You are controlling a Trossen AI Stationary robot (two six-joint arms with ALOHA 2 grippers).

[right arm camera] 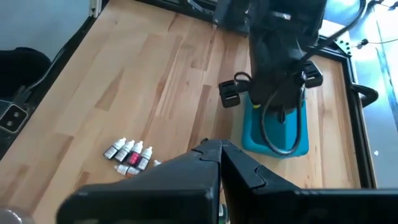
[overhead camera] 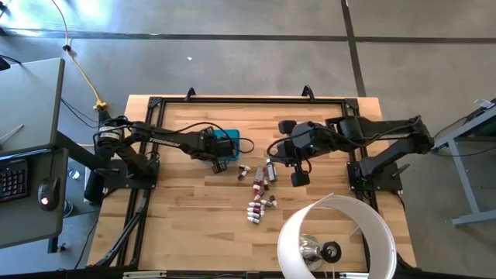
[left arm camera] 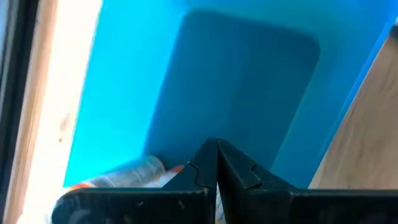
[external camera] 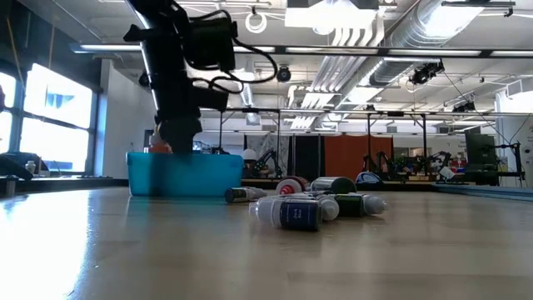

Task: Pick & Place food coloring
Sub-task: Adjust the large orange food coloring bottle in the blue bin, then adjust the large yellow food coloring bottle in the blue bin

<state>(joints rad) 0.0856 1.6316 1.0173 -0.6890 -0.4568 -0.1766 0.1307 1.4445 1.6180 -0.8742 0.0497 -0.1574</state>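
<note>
Left hand [left arm camera: 216, 163] closed, empty, over one bin [left arm camera: 249, 81], at least two bottles inside, right hand [right arm camera: 221, 163] closed

Bright daylight through left-hand windows [external camera: 50, 117]; glare on the tabletop [external camera: 250, 250]; blurred left wrist view; soft shadows

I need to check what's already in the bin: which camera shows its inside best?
The left wrist view: it looks straight into the bin past the shut left gripper, showing at least two bottles on the floor. The low view shows only its side wall; in the high and right wrist views the left arm covers it.
</note>
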